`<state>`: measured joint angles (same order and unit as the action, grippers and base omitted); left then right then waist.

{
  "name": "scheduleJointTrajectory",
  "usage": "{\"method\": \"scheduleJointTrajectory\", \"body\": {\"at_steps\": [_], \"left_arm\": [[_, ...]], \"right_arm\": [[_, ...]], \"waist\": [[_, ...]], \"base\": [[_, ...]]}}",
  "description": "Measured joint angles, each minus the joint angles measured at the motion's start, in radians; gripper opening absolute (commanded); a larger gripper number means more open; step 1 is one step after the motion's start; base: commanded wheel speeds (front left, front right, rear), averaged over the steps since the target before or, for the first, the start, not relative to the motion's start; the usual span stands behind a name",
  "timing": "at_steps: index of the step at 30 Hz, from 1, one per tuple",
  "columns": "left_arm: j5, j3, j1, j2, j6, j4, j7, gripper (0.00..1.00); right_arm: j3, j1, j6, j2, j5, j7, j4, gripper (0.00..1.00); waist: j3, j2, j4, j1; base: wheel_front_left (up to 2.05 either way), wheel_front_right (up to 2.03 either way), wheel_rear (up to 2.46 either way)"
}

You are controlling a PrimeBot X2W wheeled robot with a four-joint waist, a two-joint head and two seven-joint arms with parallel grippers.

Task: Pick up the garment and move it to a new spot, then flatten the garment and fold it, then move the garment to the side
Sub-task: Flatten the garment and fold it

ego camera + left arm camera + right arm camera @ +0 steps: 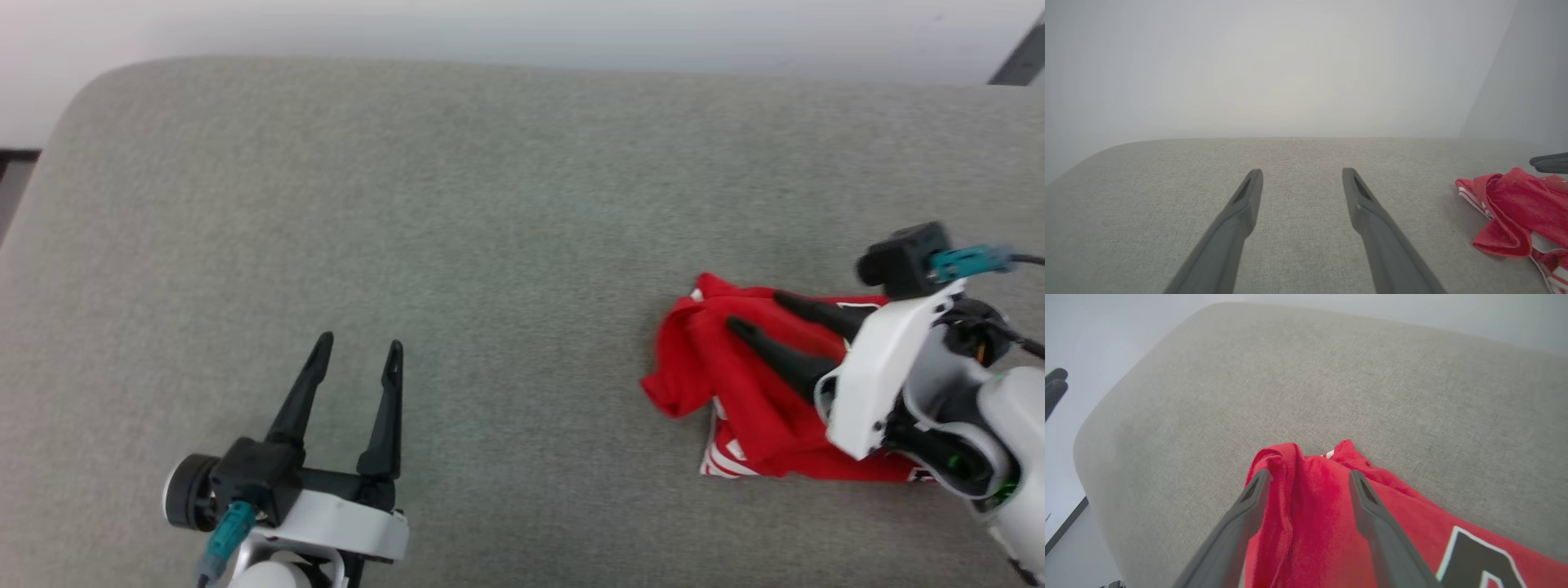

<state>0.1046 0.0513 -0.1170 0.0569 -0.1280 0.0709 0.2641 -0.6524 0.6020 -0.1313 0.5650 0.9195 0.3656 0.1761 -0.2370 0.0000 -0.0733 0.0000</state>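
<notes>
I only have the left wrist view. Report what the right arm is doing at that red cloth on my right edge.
Observer: The right jaws stand open, one on each side of a raised fold in the soft red sports jersey.
Operator: Say whether it is spread out.
Observer: No; the head view shows one compact bundle, partly under the white right wrist.
Operator: Name any marking.
Observer: Black, white-outlined lettering, in the right wrist view.

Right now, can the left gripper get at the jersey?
Probably yes, with a long reach. The left gripper is open, and bare cushion lies between it and the jersey's left edge. The right gripper hangs open over the jersey's middle, so that part is taken.
</notes>
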Motion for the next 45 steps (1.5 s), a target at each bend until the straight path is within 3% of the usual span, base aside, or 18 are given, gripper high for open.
{"method": "scheduleJointTrajectory", "body": {"at_steps": [5,9,21,27,35,45], "left_arm": [[0.017,0.006,0.004,0.021,0.000,0.014,0.000,1.00],[0.037,0.009,0.003,0.032,0.000,0.038,0.000,1.00],[0.059,-0.018,0.010,0.036,-0.001,0.110,0.000,1.00],[0.052,-0.063,0.054,0.014,-0.001,0.111,0.000,1.00],[0.040,-0.105,0.133,0.006,-0.001,0.071,0.000,1.00],[0.026,-0.109,0.215,0.010,-0.001,0.011,0.000,1.00]], "right_arm": [[0.026,0.005,0.000,0.036,0.043,-0.089,0.019,1.00],[0.022,0.006,0.000,0.063,0.035,-0.220,0.078,1.00],[-0.064,0.008,0.000,0.023,0.034,-0.596,0.363,1.00],[-0.006,-0.027,0.000,-0.016,-0.065,-0.625,0.398,1.00],[0.251,-0.203,0.000,-0.088,-0.245,-0.627,0.263,1.00],[0.396,-0.381,0.000,-0.133,-0.382,-0.627,0.134,1.00]], "waist": [[0.023,0.0000,0.042,0.0000],[0.039,0.0000,0.080,0.0000],[0.086,0.0000,0.169,0.0000],[0.122,0.0000,0.188,-0.0001],[0.168,0.0000,0.198,0.0000],[0.214,0.0000,0.190,0.0000]], "base": [[0.00,0.00,0.00],[0.00,0.00,0.00],[0.00,0.00,0.00],[0.00,0.00,0.00],[0.00,0.00,0.00],[0.00,0.00,0.00]]}}
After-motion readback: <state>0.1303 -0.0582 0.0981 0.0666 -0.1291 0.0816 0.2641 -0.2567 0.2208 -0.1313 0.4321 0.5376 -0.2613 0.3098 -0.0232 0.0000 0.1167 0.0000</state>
